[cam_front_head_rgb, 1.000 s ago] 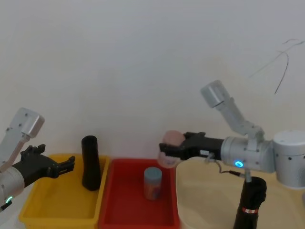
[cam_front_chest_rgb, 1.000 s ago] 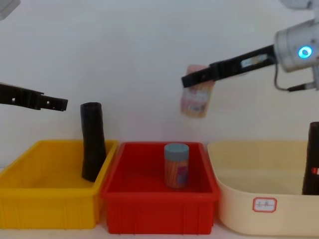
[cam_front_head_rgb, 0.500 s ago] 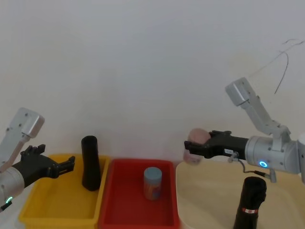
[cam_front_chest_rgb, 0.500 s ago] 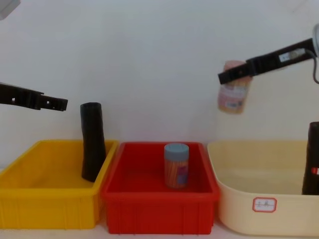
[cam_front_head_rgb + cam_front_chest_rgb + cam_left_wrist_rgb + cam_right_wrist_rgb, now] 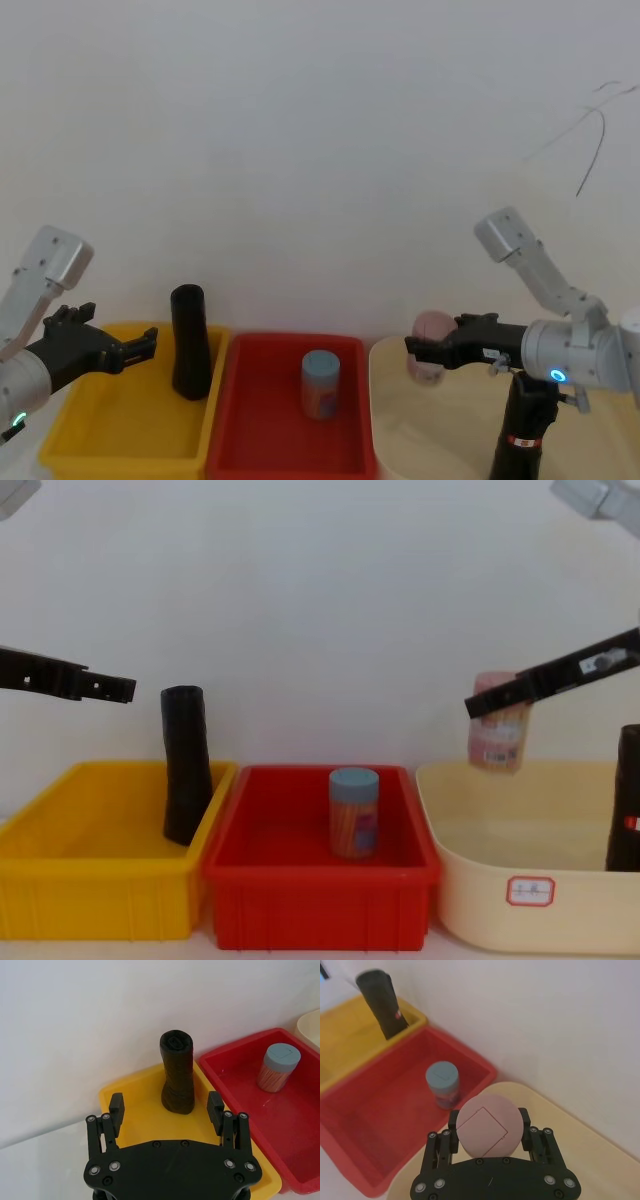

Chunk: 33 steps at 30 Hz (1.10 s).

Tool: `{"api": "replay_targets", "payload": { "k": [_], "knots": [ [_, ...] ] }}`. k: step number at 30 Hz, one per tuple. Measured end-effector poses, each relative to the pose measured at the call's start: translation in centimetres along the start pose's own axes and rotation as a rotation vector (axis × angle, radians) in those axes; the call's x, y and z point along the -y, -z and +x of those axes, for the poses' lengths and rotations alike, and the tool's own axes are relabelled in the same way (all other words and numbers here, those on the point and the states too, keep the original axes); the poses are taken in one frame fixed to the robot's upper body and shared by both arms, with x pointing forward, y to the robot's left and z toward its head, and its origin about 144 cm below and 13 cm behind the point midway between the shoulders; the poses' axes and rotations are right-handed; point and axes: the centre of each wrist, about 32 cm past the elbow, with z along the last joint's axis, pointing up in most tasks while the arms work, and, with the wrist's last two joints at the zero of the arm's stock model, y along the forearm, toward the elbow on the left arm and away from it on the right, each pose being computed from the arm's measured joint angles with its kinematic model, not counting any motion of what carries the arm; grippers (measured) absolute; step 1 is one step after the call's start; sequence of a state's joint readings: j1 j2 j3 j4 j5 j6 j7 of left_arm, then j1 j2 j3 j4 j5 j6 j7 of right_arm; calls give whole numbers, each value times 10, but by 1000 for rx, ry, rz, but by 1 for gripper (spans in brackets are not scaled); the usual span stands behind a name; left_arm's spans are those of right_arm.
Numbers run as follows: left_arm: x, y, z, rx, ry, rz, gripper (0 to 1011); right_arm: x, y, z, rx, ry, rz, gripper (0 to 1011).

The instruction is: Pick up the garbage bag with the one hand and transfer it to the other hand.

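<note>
The right tool [image 5: 420, 350], the long black two-finger unit with the white sticker on the blue-ringed silver arm, is clamped on a pink-lidded cylindrical canister [image 5: 497, 735]. Over the last second it has travelled from above the red plastic bin [image 5: 320, 915] at lower centre of the head view to lower right and descended; the canister now hangs just above the rim of the beige plastic tub [image 5: 470, 910]. This tool is therefore occupied and, by judgement, cannot receive a handover until the canister is released. The left tool [image 5: 140, 347], the stickerless black unit on the green-ringed arm, has not moved: it hovers at lower left above the yellow plastic bin [image 5: 100, 900] with its jaws apart and holding nothing. The garbage bag [image 5: 190, 345], a tall black roll of plastic film flaring toward its base, stands upright in the yellow bin's right rear corner, just beside the left tool and untouched; the pick-up has not begun. The right wrist view shows a small red label patch on its side. A second black roll with a red-and-white band [image 5: 525, 420] stands in the beige tub at lower right, so which roll is intended is a judgement. A blue-lidded canister [image 5: 320, 385] stands in the red bin.
</note>
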State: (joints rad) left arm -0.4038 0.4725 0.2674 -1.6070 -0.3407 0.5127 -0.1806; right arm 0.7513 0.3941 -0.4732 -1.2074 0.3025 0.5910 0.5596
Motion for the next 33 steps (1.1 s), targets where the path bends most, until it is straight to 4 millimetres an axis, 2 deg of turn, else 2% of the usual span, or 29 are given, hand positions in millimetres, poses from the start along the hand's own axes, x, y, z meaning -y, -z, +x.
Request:
{"api": "replay_targets", "payload": {
  "k": [14,17,18,21,27,33],
  "knots": [
    [0,0,0,0,0,0,1000,-23,11,6,12,-4,-63,663],
    [0,0,0,0,0,0,1000,-26,12,6,15,-4,-69,707],
    [0,0,0,0,0,0,1000,-27,12,6,16,-4,-71,771],
    [0,0,0,0,0,0,1000,-29,13,7,17,-5,-77,864],
    [0,0,0,0,0,0,1000,-32,14,7,19,-6,-83,998],
    [0,0,0,0,0,0,1000,-33,14,8,20,-6,-87,1001]
  ]
}}
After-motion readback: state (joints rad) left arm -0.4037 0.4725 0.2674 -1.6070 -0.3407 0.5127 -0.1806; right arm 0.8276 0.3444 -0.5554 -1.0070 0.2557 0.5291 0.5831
